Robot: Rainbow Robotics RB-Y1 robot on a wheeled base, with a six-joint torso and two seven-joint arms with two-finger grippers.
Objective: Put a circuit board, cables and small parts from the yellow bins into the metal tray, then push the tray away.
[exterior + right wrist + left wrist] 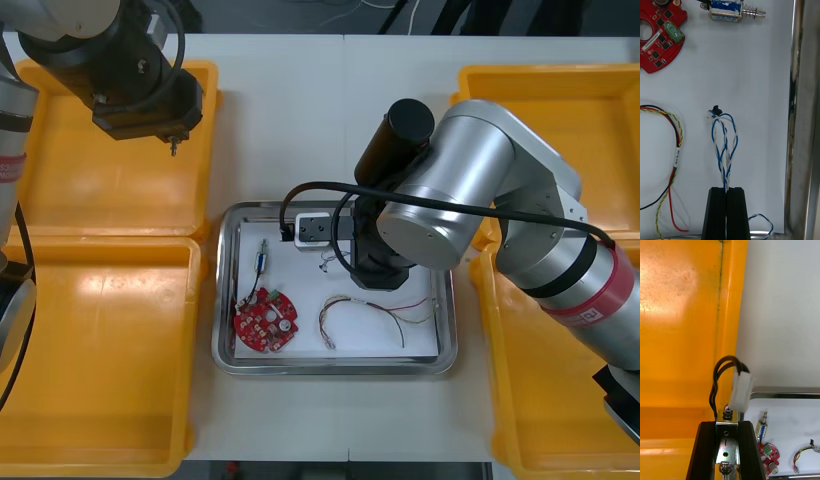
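Note:
My right gripper [726,190] hangs low over the metal tray [226,300], shut on the twisted blue and white cable [724,150], whose loop lies on the white tray floor. In the tray lie a round red circuit board [264,320], a red and yellow cable [366,314] and a small metal part [262,258]. My left gripper [172,138] hovers over the far left yellow bin [110,205]. It is shut on a small metal part [726,444] with a looped black cable [717,380] and a white plug [741,392].
Yellow bins flank the tray: a near left bin [90,350], a far right bin [560,90] and a near right bin [540,410]. My right arm's elbow covers the tray's far right corner. Bare table lies beyond the tray.

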